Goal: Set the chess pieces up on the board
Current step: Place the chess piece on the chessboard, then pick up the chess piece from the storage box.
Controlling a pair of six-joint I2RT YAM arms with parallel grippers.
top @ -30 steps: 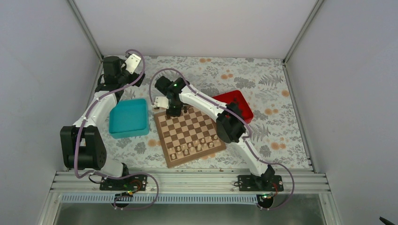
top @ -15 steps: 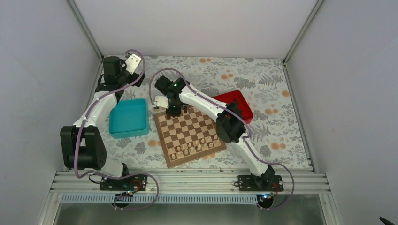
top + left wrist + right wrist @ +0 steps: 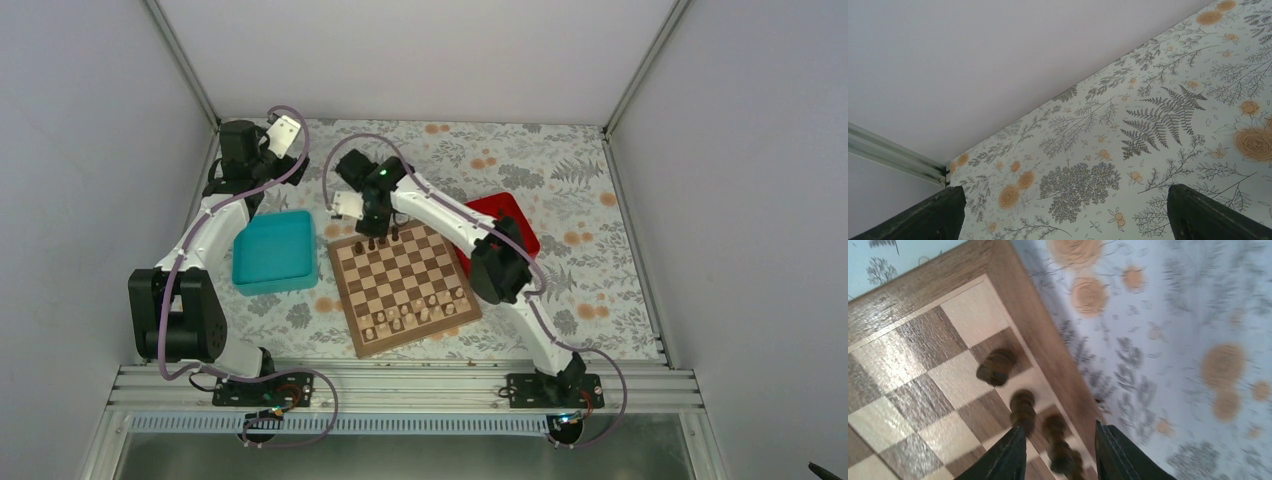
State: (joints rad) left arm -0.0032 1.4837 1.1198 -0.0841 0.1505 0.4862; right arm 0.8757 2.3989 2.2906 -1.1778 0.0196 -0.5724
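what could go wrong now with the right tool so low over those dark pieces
1. The right tool stands open around one dark piece, with another right by its finger; lifting off at a slant could topple either.
2. The pieces sit in the row beside the board's rim; a knocked one could roll off onto the tablecloth.

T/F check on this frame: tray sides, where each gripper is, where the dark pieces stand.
1. The left gripper is open, empty and off the board. True.
2. The teal tray sits right of the board. False: it is on the left; the red tray is on the right.
3. The dark pieces stand on the board's far row. True.
4. The right gripper is shut over the red tray. False: it is open over the board's far edge.
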